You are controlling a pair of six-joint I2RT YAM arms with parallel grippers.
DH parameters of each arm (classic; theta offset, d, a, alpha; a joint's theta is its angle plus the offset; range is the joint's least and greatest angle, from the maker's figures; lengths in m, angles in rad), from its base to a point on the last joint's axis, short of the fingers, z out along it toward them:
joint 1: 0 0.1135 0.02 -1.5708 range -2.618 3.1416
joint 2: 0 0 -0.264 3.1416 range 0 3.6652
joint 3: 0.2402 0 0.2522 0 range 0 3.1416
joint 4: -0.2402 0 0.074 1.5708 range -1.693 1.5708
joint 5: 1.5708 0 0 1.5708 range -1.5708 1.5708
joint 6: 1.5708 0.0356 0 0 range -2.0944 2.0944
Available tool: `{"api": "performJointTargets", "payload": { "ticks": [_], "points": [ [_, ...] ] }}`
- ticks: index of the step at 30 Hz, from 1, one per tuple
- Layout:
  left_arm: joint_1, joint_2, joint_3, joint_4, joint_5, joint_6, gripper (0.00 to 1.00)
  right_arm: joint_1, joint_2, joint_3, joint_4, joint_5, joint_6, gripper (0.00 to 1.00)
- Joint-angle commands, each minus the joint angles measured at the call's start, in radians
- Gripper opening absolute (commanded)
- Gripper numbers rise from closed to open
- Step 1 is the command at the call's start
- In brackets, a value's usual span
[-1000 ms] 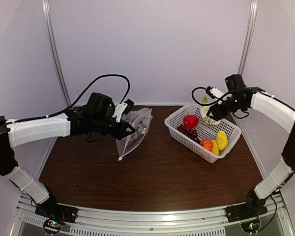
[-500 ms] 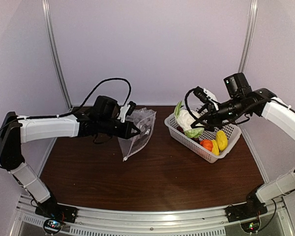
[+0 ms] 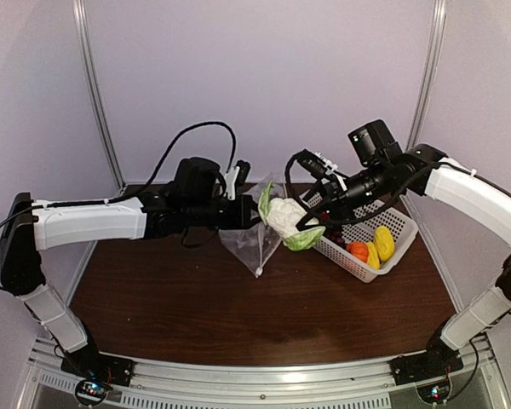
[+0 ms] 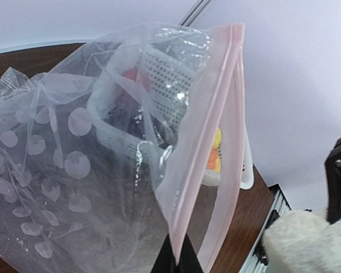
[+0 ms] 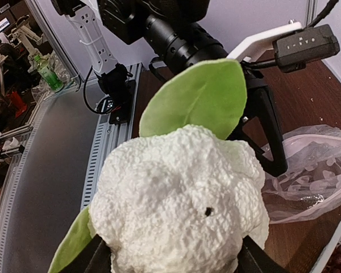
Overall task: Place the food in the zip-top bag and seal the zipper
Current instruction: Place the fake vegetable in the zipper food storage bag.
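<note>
One piece of food, the cauliflower (image 3: 283, 213), hangs in the air just right of the bag (image 3: 254, 244), its leaves nearly touching the plastic. The right gripper (image 3: 310, 213) has its fingers pressed against both sides of it, and the right wrist view shows a snug hold. The left gripper (image 4: 179, 263) is pinched on the zipper (image 4: 216, 119), holding the bag up by one lip so the body hangs below. The other food I can make out, an orange piece (image 3: 358, 250) and a yellow piece (image 3: 381, 243) among it, lies in the basket (image 3: 402, 223) further right of the bag. This looks like the first loading, with nothing inside the bag as far as the clear plastic shows. In the left wrist view the two pink lips stand only narrowly apart, so the mouth seems too slim for the cauliflower. To do it well, the right arm should bring the cauliflower to the free lip, nudge that lip outward with a leaf tip, and go in along the bag's length rather than across it. The left pinch must hold firm against that push, since thin film can slip or fold shut. Release should come only once the white head is well past the zipper, or it may catch on the strip and tumble out.
</note>
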Motion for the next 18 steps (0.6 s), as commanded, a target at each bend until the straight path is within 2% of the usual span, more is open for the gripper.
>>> {"api": "performJointTargets", "payload": {
  "ticks": [1,5,10,18],
  "points": [
    [-0.049,-0.005,0.047,0.032,-0.047,-0.042,0.00,0.002,0.068,0.002,0.070,-0.049,0.070,0.53],
    [-0.087,-0.053,0.038,0.009,-0.100,-0.042,0.00,-0.026,0.095,-0.057,0.130,-0.023,0.140,0.52],
    [-0.093,-0.132,-0.035,0.062,-0.137,-0.077,0.00,-0.051,0.083,-0.128,0.216,0.123,0.228,0.51],
    [-0.100,-0.131,-0.050,0.094,-0.090,-0.077,0.00,-0.051,0.163,-0.070,0.182,0.296,0.252,0.50]
  ]
}}
